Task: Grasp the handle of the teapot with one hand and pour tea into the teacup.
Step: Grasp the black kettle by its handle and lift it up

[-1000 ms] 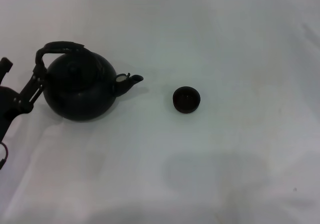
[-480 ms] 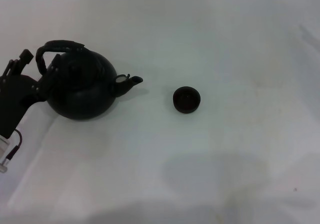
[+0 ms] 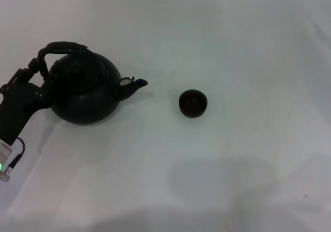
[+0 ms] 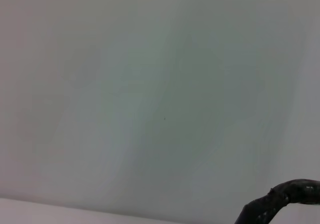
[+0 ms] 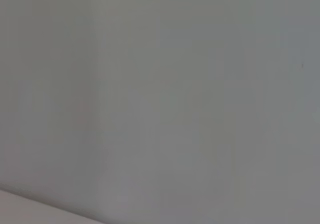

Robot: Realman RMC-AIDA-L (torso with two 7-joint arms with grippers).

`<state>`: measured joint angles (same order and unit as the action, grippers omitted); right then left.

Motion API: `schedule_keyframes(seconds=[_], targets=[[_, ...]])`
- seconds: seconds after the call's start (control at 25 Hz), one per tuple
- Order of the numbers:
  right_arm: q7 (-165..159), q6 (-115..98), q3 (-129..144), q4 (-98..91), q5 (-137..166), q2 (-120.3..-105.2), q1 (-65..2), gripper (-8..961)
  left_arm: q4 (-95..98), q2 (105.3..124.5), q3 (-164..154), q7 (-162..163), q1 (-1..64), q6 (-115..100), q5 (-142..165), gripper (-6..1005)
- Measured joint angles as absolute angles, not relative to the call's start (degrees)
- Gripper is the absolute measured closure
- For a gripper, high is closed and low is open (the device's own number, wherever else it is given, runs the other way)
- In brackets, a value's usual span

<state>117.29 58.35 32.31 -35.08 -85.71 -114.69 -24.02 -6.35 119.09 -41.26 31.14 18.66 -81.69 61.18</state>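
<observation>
The matte black teapot (image 3: 85,95) stands at the left of the white table, its spout (image 3: 135,83) pointing right toward the teacup. Its arched handle (image 3: 61,47) rises over the lid. The tiny dark teacup (image 3: 193,103) sits to the right of the spout, apart from the pot. My left gripper (image 3: 35,77) is at the left leg of the handle, close against the pot's left side. A piece of the handle shows in the left wrist view (image 4: 285,196). The right gripper is out of view.
The white tablecloth (image 3: 232,46) spreads around both things. A cable with a green light (image 3: 8,162) hangs from my left arm at the left edge. The right wrist view shows only plain cloth.
My left gripper has moved down and in toward the handle's left leg, from higher at the left edge. The teapot and teacup stay in place.
</observation>
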Motion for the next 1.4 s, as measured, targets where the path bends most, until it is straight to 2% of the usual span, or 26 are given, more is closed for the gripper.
schedule_keyframes(seconds=[0.6, 0.68, 1.4], targets=[[119.63, 52.38, 33.58, -33.02, -85.69, -114.6, -25.32, 93, -6.52, 119.18, -40.95, 32.1, 18.96, -83.08, 61.06, 773], [119.63, 51.91, 33.57, -32.87, -85.69, -114.6, -25.32, 93, -6.35, 119.07, -40.9, 32.95, 18.93, -82.87, 60.93, 799], [119.71, 52.41, 34.18, -31.03, -86.07, -114.79, -25.51, 93, 0.44, 118.85, -41.31, 44.65, 19.94, -79.19, 61.83, 816]])
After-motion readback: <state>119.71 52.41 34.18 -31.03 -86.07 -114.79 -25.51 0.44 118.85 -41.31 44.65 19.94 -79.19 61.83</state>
